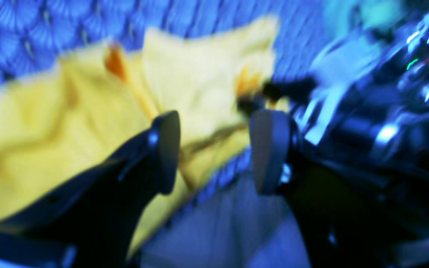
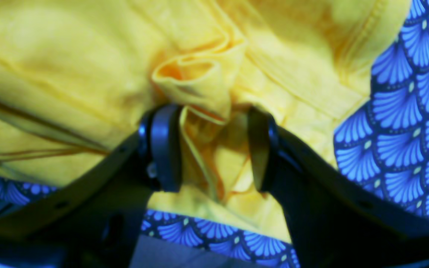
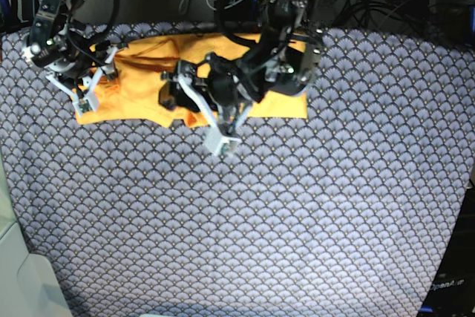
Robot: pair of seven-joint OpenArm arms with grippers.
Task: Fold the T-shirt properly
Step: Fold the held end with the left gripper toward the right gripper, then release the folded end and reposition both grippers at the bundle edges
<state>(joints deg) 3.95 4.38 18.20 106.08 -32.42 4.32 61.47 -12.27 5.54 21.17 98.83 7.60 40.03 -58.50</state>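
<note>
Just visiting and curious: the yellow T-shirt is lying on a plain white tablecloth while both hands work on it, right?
Not quite. The T-shirt is yellow-orange and both hands are at it, but the cloth under it is blue-grey with a fan-like scale pattern, not plain white. The base view shows it.

free: patterned cloth [image 3: 297, 220] in front bare | blocked: both arms over T-shirt [image 3: 141, 98] at back
</note>
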